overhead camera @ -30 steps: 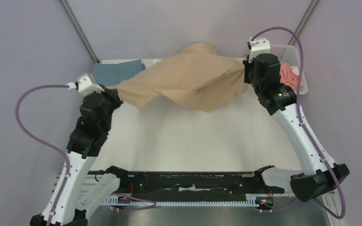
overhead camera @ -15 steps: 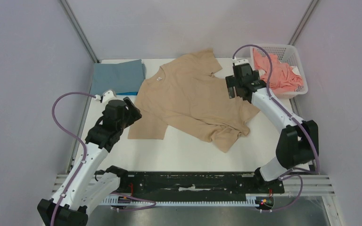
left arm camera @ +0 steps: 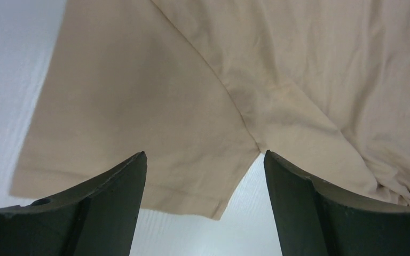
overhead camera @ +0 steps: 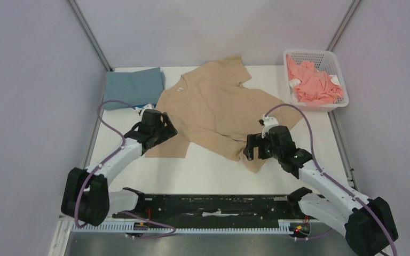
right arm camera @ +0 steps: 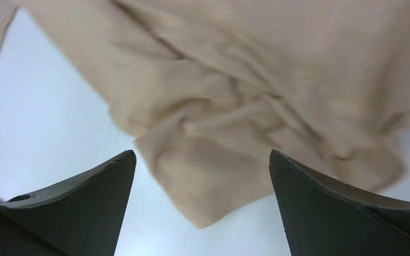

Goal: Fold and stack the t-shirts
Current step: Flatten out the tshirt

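The tan t-shirt (overhead camera: pixel 219 109) lies spread mid-frame on the bench (overhead camera: pixel 203 173). The left claw (overhead camera: pixel 166 129) and right claw (overhead camera: pixel 252 149) both gape wide over its lower edge.

Was closed in on 3 sides by plain pale-lilac panels (overhead camera: pixel 32 80). Was framed at the back corners by 2 slanted grey metal posts (overhead camera: pixel 88 33). Held a white table (overhead camera: pixel 213 173) in the middle, under soft, even light. Ended nearest in a black rail (overhead camera: pixel 213 205) above a grey metal strip (overhead camera: pixel 213 246).
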Motion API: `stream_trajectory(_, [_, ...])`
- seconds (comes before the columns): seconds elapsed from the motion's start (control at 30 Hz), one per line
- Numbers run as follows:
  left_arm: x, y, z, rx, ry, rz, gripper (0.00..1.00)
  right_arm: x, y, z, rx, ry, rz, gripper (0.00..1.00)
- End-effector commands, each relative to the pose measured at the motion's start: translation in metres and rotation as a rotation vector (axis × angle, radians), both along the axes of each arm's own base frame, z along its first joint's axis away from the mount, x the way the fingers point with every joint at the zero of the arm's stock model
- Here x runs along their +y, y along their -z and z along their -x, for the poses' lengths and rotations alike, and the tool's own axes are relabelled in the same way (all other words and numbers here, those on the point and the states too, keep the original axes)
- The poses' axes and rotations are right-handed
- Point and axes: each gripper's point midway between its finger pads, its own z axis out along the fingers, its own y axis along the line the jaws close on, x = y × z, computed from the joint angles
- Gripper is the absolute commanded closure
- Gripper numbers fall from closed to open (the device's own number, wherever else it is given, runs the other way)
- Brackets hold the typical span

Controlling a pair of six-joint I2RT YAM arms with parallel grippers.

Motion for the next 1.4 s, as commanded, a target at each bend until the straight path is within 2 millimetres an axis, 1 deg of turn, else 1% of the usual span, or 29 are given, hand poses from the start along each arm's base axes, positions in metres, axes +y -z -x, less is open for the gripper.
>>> stream_trajectory(0.0, [-0.027, 0.002, -0.044, -0.011, 0.031, 0.077, 0.14, 0.056, -0.019, 0.005, -0.078, -0.165, -0.144, 0.02])
stream_trajectory(0.07, [-0.031, 0.023, -0.048, 0.069, 0.039, 0.066, 0.16, 0.063, -0.009, 0.005, -0.069, -0.18, -0.157, 0.02])
stream_trajectory(0.17, [-0.04, 0.046, -0.048, 0.125, 0.06, 0.094, 0.18, 0.065, 0.008, 0.0, -0.038, -0.154, -0.161, 0.02])
stream_trajectory(0.23, [-0.048, 0.06, -0.039, 0.175, 0.076, 0.137, 0.2, 0.066, 0.016, -0.004, -0.015, -0.135, -0.154, 0.02])
stream_trajectory(0.3, [-0.055, 0.07, -0.027, 0.208, 0.09, 0.187, 0.22, 0.065, 0.018, -0.008, -0.016, -0.117, -0.146, 0.02])
stream_trajectory(0.37, [-0.058, 0.081, -0.008, 0.255, 0.085, 0.22, 0.23, 0.058, 0.021, -0.014, -0.026, -0.065, -0.123, 0.02])
stream_trajectory(0.43, [-0.057, 0.089, 0.014, 0.292, 0.077, 0.227, 0.24, 0.051, 0.02, -0.02, -0.043, -0.018, -0.103, 0.02])
stream_trajectory(0.5, [-0.054, 0.092, 0.036, 0.314, 0.069, 0.22, 0.24, 0.045, 0.017, -0.025, -0.063, 0.01, -0.084, 0.02])
stream_trajectory(0.63, [-0.043, 0.092, 0.083, 0.32, 0.042, 0.164, 0.24, 0.034, 0.012, -0.034, -0.082, 0.057, -0.043, 0.02])
stream_trajectory(0.77, [-0.04, 0.089, 0.124, 0.317, 0.061, 0.2, 0.24, 0.028, 0.003, -0.04, -0.105, 0.084, -0.038, 0.02])
stream_trajectory(0.87, [-0.042, 0.075, 0.14, 0.273, 0.09, 0.246, 0.18, 0.022, -0.002, -0.044, -0.122, 0.098, -0.042, 0.02])
stream_trajectory(0.93, [-0.042, 0.061, 0.145, 0.225, 0.111, 0.27, 0.17, 0.017, -0.007, -0.046, -0.135, 0.113, -0.046, 0.02])
stream_trajectory(1.0, [-0.04, 0.038, 0.144, 0.151, 0.134, 0.281, 0.17, 0.009, -0.015, -0.05, -0.151, 0.142, -0.057, 0.02])
stream_trajectory(1.07, [-0.037, 0.006, 0.136, 0.045, 0.152, 0.274, 0.17, 0.002, -0.022, -0.052, -0.167, 0.173, -0.068, 0.02])
stream_trajectory(1.1, [-0.034, -0.013, 0.129, -0.014, 0.154, 0.265, 0.17, -0.002, -0.026, -0.054, -0.175, 0.184, -0.07, 0.02])
stream_trajectory(1.17, [-0.028, -0.044, 0.117, -0.114, 0.142, 0.238, 0.16, -0.01, -0.031, -0.057, -0.188, 0.214, -0.066, 0.02])
stream_trajectory(1.2, [-0.027, -0.055, 0.11, -0.152, 0.136, 0.229, 0.16, -0.015, -0.033, -0.06, -0.197, 0.234, -0.063, 0.02])
stream_trajectory(1.27, [-0.03, -0.072, 0.093, -0.209, 0.129, 0.215, 0.16, -0.025, -0.033, -0.065, -0.201, 0.277, -0.048, 0.02])
stream_trajectory(1.33, [-0.044, -0.084, 0.071, -0.259, 0.144, 0.231, 0.16, -0.031, -0.03, -0.071, -0.189, 0.302, -0.029, 0.02])
stream_trajectory(1.37, [-0.052, -0.083, 0.062, -0.265, 0.153, 0.241, 0.16, -0.032, -0.027, -0.075, -0.174, 0.305, -0.021, 0.02])
